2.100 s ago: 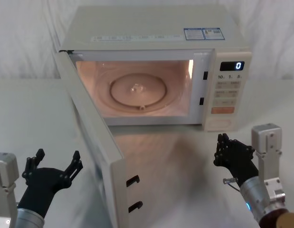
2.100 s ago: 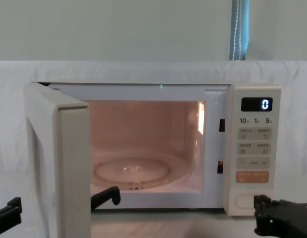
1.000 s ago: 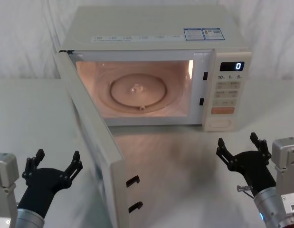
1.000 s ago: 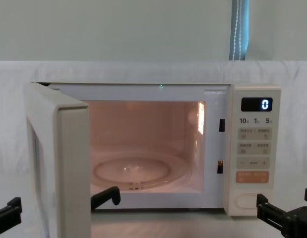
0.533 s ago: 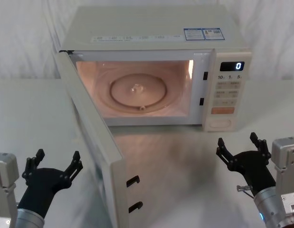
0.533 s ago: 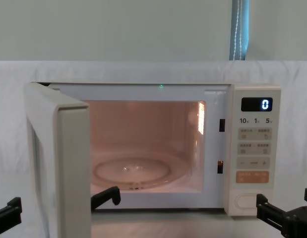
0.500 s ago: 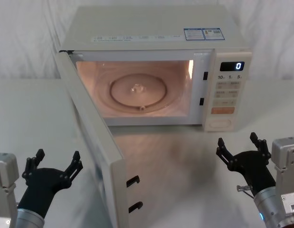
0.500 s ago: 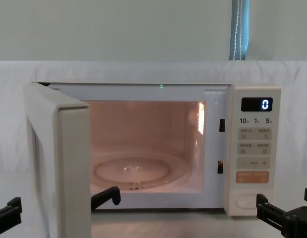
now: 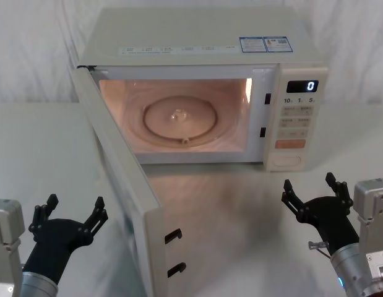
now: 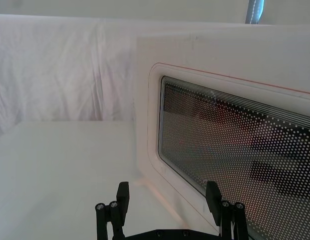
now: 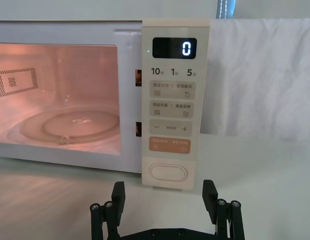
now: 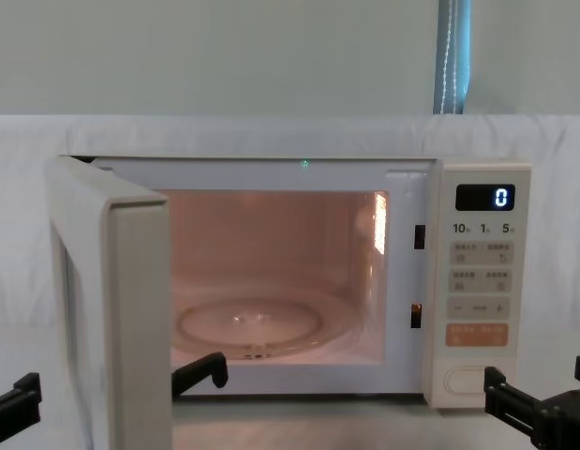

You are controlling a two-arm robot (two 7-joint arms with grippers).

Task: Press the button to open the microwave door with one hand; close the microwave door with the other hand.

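Microwave door (image 12: pixel 111 309) cut off below; keypad markings (image 9: pixel 296 117) illegible.

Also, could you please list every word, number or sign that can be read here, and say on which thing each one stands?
"0": lit on the digital display at the top of the control panel.
"10", "1", "5": a row under the display; the small marks beside them are unreadable.
"−" and "+": on the long cream key.
Grey marks on the small cream keys, lettering on the orange key: too small.
Stickers on the microwave's top: too small.
The button: blank.
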